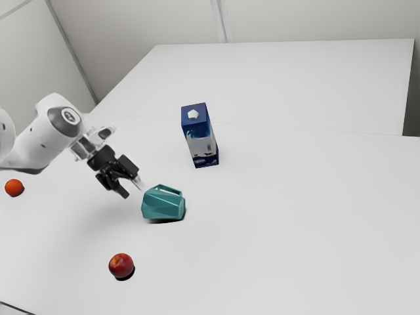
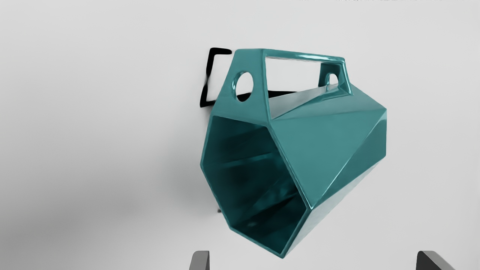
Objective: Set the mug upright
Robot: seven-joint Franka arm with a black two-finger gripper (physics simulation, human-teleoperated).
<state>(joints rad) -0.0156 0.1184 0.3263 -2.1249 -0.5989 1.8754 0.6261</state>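
My gripper (image 1: 131, 187) hangs above the table just beside the mug, on the arm's side of it, in the exterior view. The teal faceted mug (image 1: 163, 204) lies on its side there, its handle upward and away from the camera. In the wrist view the mug (image 2: 322, 142) turns its dark open mouth toward my gripper (image 2: 313, 260), and its handle stands out from the side. The two fingers are wide apart, with nothing held between them.
A blue and white carton (image 1: 201, 136) stands behind the mug in the exterior view. A red apple (image 1: 121, 265) rests nearer that camera, and an orange fruit (image 1: 14, 188) lies at the exterior view's left, all on the white table (image 1: 295, 230).
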